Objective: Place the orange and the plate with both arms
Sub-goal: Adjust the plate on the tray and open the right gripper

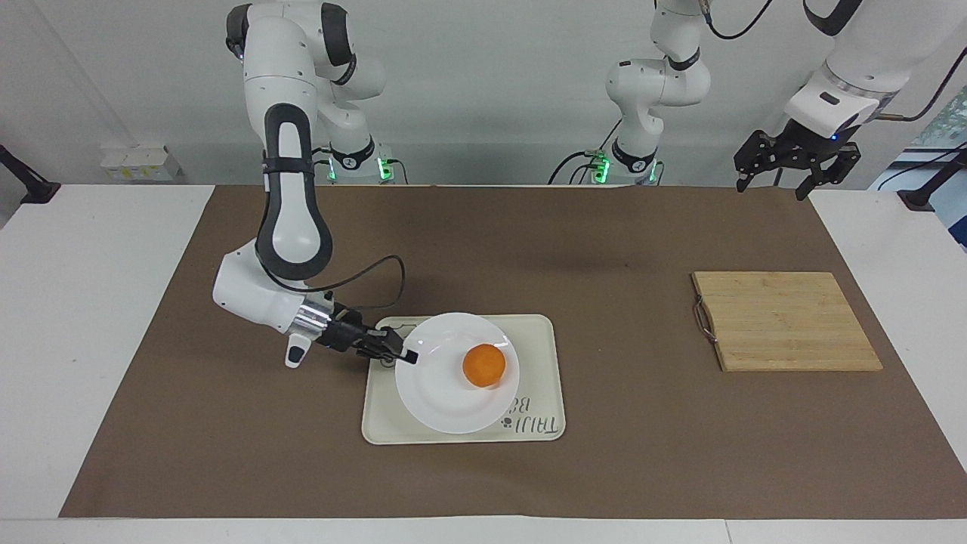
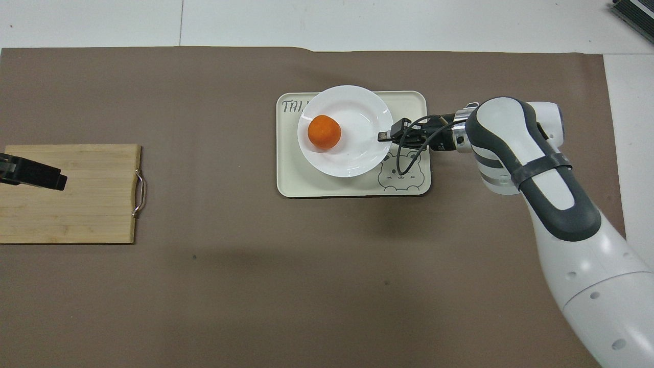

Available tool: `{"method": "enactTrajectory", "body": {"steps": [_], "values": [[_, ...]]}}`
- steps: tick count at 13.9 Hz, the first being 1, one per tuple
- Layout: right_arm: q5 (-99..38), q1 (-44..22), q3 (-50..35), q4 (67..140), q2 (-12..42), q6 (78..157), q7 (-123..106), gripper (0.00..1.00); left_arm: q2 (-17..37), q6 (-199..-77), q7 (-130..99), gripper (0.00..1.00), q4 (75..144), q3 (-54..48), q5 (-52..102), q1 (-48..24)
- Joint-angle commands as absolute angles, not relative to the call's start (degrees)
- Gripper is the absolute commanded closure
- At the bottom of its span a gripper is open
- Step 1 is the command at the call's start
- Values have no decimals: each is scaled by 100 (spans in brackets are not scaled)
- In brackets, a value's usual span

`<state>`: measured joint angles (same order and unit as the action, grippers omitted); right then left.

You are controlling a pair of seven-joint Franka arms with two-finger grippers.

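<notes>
Over tray [image 1: 540, 355]: plate [image 1: 442, 397], orange [image 1: 483, 366].

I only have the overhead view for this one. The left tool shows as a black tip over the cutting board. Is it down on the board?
Observer: No. The left tool hangs open, high in the air, well above the cutting board.
Operator: Is the plate lifted or set down?
Observer: In the facing view the plate sits low over the tray, with the right tool shut on its rim. I cannot tell whether it touches the tray.
</notes>
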<state>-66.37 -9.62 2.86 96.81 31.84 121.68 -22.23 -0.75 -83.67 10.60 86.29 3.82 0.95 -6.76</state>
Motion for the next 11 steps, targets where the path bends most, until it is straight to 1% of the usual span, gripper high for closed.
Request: {"method": "enactTrajectory", "body": {"steps": [1, 8, 9, 11], "values": [[-6364, -905, 255, 9756, 3164, 12103, -2347, 100, -167, -8376, 1020, 0, 8719, 352, 149, -642], [-6240, -932, 264, 10002, 3103, 12181, -2347, 100, -167, -8376, 1020, 0, 8719, 352, 149, -650], [-6240, -923, 264, 10002, 3103, 12182, -2321, 85, -167, -8376, 1020, 0, 8719, 352, 149, -650], [-6240, -888, 264, 9993, 3102, 12120, -2320, 49, -167, -8376, 1028, 0, 8719, 352, 149, -650]]}}
